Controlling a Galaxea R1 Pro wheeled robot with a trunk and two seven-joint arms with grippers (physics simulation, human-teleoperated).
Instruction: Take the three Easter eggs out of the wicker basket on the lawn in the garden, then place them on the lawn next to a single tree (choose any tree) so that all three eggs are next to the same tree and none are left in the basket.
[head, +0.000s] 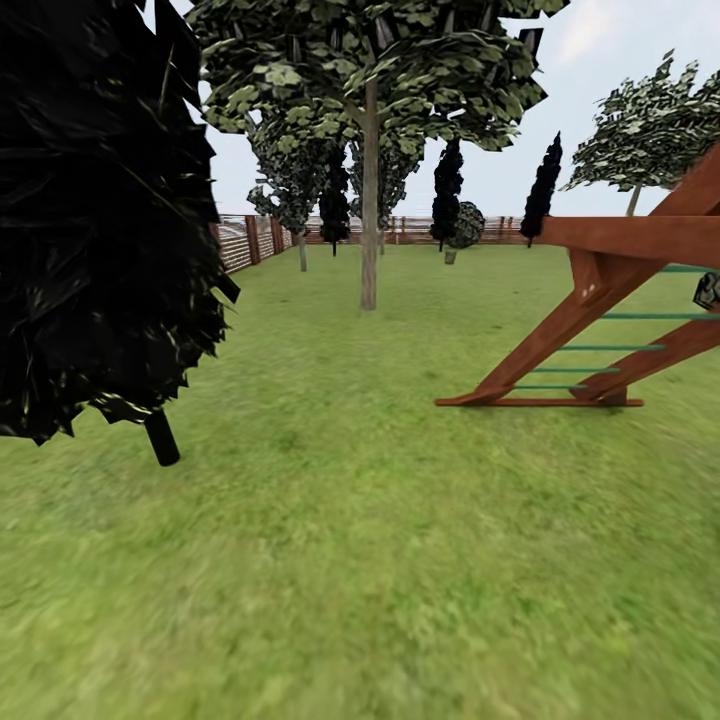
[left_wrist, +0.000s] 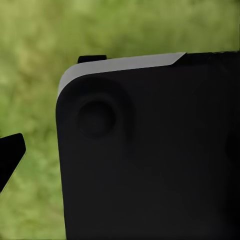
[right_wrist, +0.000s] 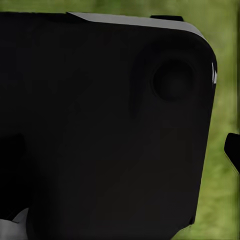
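Green lawn (head: 400, 560) everywhere, no basket or eggs around, so it's searching. The grey-trunked tree (head: 369, 250) stands beyond the wooden climbing frame (head: 600, 330). Both jaws are open. I'd turn slowly and scan.

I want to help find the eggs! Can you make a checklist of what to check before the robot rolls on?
1. Grass ahead free to drive on: ok, the lawn lies open.
2. Tree to aim for: ok, a grey-trunked tree stands ahead.
3. Dark bush close on the left: not ok, steer away.
4. Wooden climbing frame on the right: ok, off the path.
5. Hands open or shut: both open.
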